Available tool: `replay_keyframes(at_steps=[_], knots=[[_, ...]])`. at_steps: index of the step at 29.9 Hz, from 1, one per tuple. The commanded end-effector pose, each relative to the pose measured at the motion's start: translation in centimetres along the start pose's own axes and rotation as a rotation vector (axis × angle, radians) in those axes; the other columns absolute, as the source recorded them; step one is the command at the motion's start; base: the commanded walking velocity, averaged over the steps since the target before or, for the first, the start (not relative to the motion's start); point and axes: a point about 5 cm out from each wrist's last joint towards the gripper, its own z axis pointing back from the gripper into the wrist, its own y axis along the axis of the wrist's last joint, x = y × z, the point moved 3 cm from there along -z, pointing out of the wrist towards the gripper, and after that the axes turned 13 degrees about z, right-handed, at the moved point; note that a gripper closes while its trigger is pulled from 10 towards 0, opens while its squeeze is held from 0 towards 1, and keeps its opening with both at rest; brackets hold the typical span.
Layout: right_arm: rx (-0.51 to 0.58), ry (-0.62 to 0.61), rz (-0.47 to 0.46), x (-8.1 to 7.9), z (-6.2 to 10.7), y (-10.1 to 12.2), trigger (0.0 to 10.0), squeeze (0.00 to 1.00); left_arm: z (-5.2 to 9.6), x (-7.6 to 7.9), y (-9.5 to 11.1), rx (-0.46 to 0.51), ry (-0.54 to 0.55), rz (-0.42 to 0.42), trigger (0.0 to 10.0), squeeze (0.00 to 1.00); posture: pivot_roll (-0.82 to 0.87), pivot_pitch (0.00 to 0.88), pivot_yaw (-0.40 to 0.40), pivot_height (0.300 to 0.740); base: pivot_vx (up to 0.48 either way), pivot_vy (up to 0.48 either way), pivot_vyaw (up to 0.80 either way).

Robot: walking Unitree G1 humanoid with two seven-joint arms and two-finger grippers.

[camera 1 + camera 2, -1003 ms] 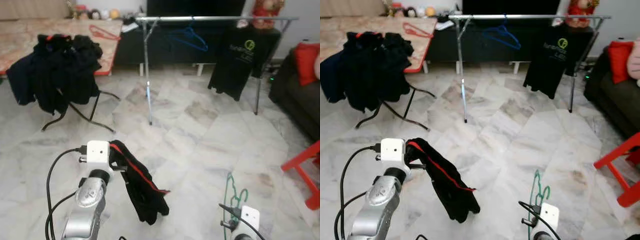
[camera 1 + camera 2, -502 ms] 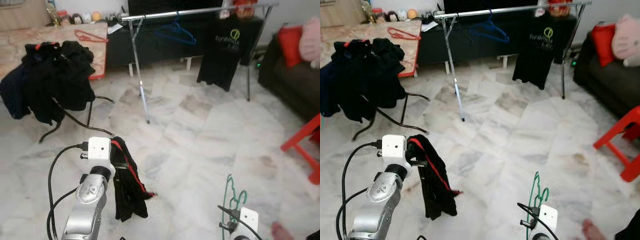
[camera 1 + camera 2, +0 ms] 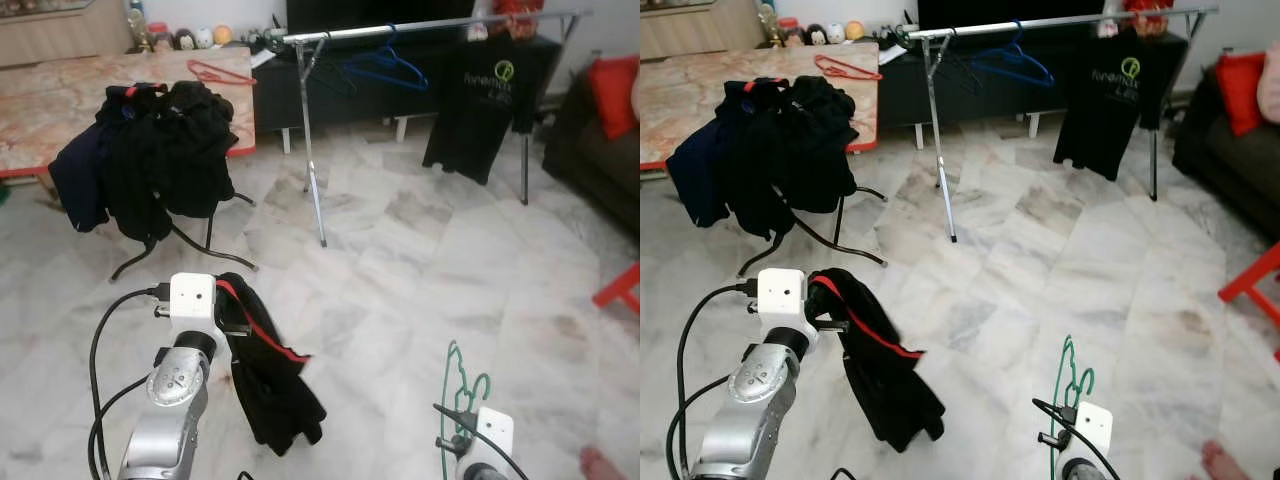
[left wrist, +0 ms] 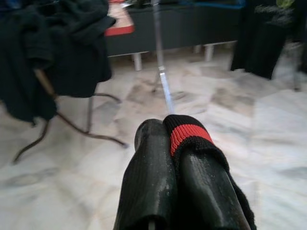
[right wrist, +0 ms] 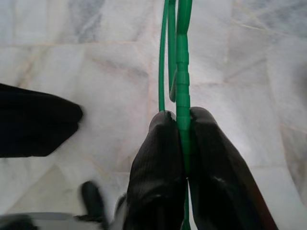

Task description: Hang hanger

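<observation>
Gripping the green hanger (image 5: 178,57), my right gripper (image 5: 184,125) sits far from the rail (image 3: 430,27); my left gripper (image 4: 170,139) pinches a black garment (image 3: 270,385).

Pale marble tiles (image 3: 420,290) are covering the floor. A dark sofa (image 3: 610,150) is sitting at the right, a low patterned table (image 3: 60,95) at the left.

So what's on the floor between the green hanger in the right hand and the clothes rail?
Nothing: in the left eye view, bare marble floor runs from the green hanger in the right hand to the clothes rail.
</observation>
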Motion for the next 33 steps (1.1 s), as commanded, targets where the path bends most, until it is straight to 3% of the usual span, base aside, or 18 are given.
replay_keyframes(at_steps=[1, 11, 19, 27, 33], knots=[[0.012, 0.016, -0.001, -0.62, -0.13, 0.53, 10.0, 0.00, -0.04, -0.59, 0.99, 0.031, 0.014, -0.012, 10.0, 0.00, 0.04, 0.000, -0.009, 0.716, 0.000, 0.352, 0.00], [0.018, 0.033, 0.019, -0.84, -0.15, 0.69, 10.0, 0.00, -0.08, -0.52, 0.96, 0.030, 0.017, -0.009, 10.0, 0.00, 0.04, 0.000, -0.013, 0.716, 0.000, 0.346, 0.62], [0.003, 0.037, 0.021, -0.68, -0.12, 0.37, 10.0, 0.00, -0.03, -0.68, 0.97, 0.030, 0.023, -0.007, 10.0, 0.00, 0.03, 0.000, -0.018, 0.716, 0.000, 0.332, 0.00], [0.009, 0.047, 0.025, -0.91, -0.13, 0.51, 10.0, 0.00, -0.05, -0.67, 1.14, 0.037, 0.026, -0.011, 10.0, 0.00, 0.03, 0.000, -0.018, 0.716, 0.000, 0.326, 0.71], [0.009, 0.048, 0.009, -0.90, -0.14, 0.50, 10.0, 0.00, 0.04, -0.27, 1.14, 0.032, -0.006, -0.019, 10.0, 0.00, 0.04, 0.000, -0.020, 0.716, 0.000, 0.000, 0.00]])
